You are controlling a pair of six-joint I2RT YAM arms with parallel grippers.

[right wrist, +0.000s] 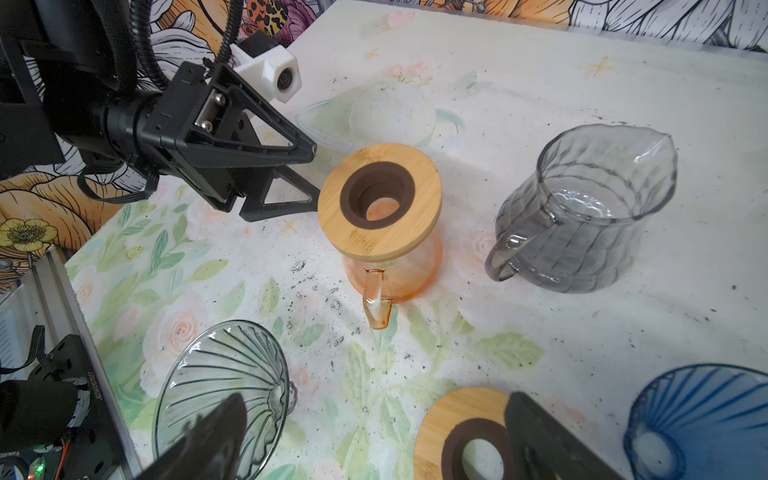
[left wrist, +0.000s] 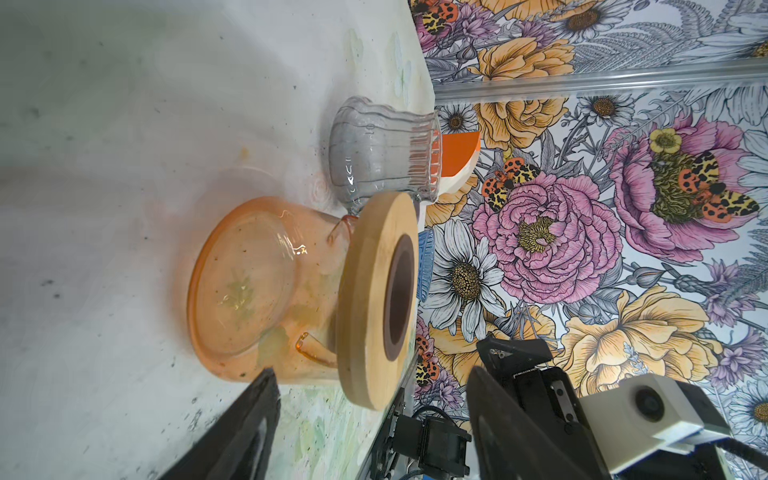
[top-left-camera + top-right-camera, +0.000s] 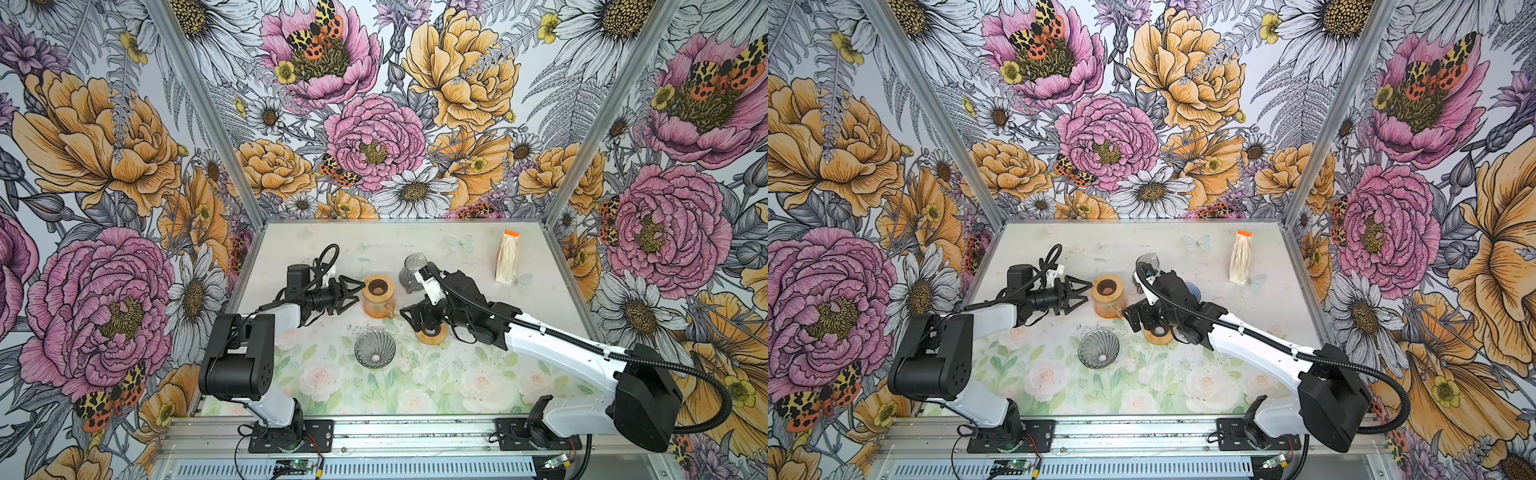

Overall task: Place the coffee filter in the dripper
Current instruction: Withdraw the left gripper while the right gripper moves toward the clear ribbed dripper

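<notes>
Near the front middle of the tabletop the grey glass dripper is seen, empty. A little farther, the right gripper is held wide open over a wooden ring. The left gripper is open and empty, just beside the orange jug. The pack of coffee filters is laid by the far right edge. It seems no filter is picked yet; one thin sheet must be pinched next. No writing can be read.
</notes>
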